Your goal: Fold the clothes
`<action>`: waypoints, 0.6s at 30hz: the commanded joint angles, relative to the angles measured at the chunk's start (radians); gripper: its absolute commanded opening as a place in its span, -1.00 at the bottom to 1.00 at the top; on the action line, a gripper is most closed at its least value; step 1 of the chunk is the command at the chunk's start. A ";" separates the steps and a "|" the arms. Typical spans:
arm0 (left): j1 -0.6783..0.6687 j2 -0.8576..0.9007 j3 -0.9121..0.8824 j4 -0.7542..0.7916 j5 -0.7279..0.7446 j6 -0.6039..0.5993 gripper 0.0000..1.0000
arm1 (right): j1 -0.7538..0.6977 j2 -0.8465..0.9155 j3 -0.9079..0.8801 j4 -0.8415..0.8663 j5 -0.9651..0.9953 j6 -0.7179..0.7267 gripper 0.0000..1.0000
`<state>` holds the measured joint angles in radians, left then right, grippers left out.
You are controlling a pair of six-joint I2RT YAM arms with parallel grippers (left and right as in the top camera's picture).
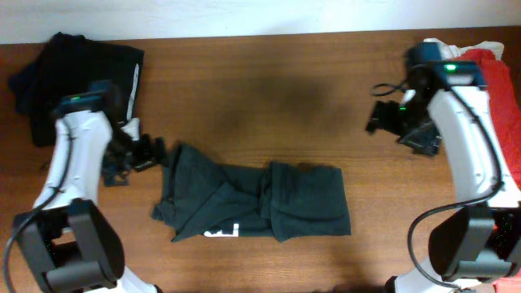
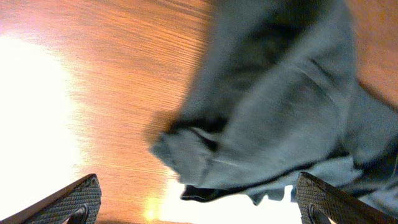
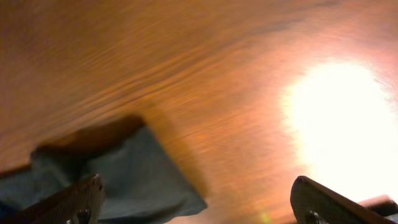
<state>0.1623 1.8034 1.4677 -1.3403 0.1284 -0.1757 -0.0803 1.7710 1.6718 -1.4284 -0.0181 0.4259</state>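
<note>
The charcoal T-shirt (image 1: pixel 260 199) lay partly folded into a band on the counter (image 1: pixel 269 81), its left end rumpled, white lettering (image 1: pixel 221 232) showing at its near edge

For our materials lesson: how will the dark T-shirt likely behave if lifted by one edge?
Probably floppy: the T-shirt lies in soft creases and overlapping folds. Likely to drape and come unfolded, since its layers lie loose.

setting: robot lab | cues: wooden table (image 1: pixel 269 89), left arm (image 1: pixel 73 155), right arm (image 1: pixel 468 138)
</note>
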 commanded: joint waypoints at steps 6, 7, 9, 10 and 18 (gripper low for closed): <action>0.165 -0.016 -0.182 0.120 0.307 0.295 0.98 | -0.129 -0.005 0.015 -0.032 0.019 -0.003 0.97; 0.165 -0.014 -0.206 0.142 0.326 0.311 0.98 | -0.130 -0.005 0.015 -0.032 0.019 -0.003 0.97; 0.165 0.010 -0.257 0.201 0.340 0.321 0.99 | -0.130 -0.005 0.015 -0.030 0.019 -0.003 0.97; 0.165 0.027 -0.266 0.210 0.376 0.365 0.98 | -0.130 -0.005 0.015 -0.030 0.019 -0.003 0.97; 0.131 0.184 -0.276 0.232 0.418 0.418 0.98 | -0.130 -0.005 0.015 -0.030 0.019 -0.003 0.97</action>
<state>0.3214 1.9366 1.2022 -1.1202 0.5179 0.2115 -0.2096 1.7710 1.6718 -1.4582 -0.0151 0.4191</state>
